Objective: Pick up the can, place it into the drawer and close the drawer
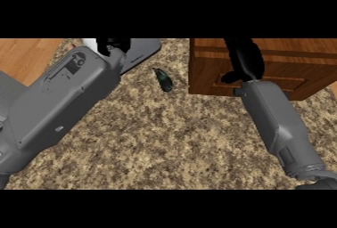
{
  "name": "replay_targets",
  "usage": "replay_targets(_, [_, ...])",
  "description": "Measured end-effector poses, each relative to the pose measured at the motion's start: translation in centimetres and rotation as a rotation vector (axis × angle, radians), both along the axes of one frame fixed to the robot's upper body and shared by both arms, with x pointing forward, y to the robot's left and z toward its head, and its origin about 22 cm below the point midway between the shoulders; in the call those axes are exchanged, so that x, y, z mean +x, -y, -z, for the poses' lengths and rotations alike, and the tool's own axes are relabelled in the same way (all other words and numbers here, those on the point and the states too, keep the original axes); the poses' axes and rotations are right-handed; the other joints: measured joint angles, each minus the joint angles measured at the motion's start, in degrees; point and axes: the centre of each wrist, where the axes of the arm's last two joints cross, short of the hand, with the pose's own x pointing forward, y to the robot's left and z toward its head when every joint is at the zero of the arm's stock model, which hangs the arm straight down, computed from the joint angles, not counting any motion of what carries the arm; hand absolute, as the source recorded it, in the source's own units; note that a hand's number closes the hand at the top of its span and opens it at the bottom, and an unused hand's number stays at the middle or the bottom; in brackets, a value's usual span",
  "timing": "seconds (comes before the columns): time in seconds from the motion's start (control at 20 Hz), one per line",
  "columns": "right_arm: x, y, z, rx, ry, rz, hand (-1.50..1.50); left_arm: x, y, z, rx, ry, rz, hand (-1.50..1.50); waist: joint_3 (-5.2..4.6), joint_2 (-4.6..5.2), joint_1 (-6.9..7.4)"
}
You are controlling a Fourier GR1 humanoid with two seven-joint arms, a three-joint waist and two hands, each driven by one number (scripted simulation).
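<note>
While no brand, label or lettering can be read anywhere, the can (pixel 163 80) shows only as a small dark green thing lying tilted on the table (pixel 164 133), its upper end toward the far edge. It lies in the gap between the two arms, apart from both hands and a little to the left of the drawer unit (pixel 211 67).

That table has a speckled tan and brown stone top which fills most of the view. At the upper left a strip of orange-brown wooden floor (pixel 26 53) shows beyond the table's edge. A grey slab (pixel 141 53) lies at the far edge behind the left arm.

The drawer unit is of reddish-brown wood and stands at the upper right, its panelled side facing the viewer.

The right hand (pixel 242 58) reaches up over the wooden unit, black and long, fingers pointing away and fairly straight, curled round nothing that I can see. The left hand (pixel 112 44) is largely hidden behind its broad grey forearm (pixel 66 98) at the upper left; I cannot tell how its fingers are set.

Bare table lies between the two forearms, from the can down to the near edge.
</note>
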Motion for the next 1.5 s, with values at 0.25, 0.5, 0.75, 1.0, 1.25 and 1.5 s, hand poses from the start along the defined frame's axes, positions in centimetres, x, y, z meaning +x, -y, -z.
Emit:
replay_targets(0.25, [0.8,-0.1,-0.4,0.02,0.035,0.037,-1.5,-0.4,-0.7,-0.9,0.007,0.005,0.008,-1.5,0.36,0.6,0.71])
replay_targets(0.5, [1.7,0.2,-1.9,0.001,0.043,0.054,-1.5,-0.8,-1.0,-0.8,0.012,0.014,0.019,-1.5,0.59,1.3,1.35])
replay_targets(0.75, [2.4,0.6,-3.1,-0.015,0.019,0.065,-1.5,-1.3,-1.1,-1.2,0.009,0.016,0.033,-1.5,0.89,1.97,2.07])
replay_targets(1.0, [2.7,-0.4,-3.7,-0.002,-0.04,0.02,-1.5,-1.6,-1.2,-1.8,0.009,0.019,0.039,-1.5,0.97,2.18,2.59])
replay_targets(1.25, [2.9,-0.6,-4.1,0.162,-0.113,-0.052,-1.5,-2.0,-1.2,-1.6,0.005,0.014,0.045,-1.5,1.17,2.5,2.36])
replay_targets(1.5, [3.1,-0.5,-4.5,0.403,-0.141,-0.098,-1.5,-2.1,-1.8,-1.5,0.005,0.008,0.038,-1.5,1.05,2.43,1.91])
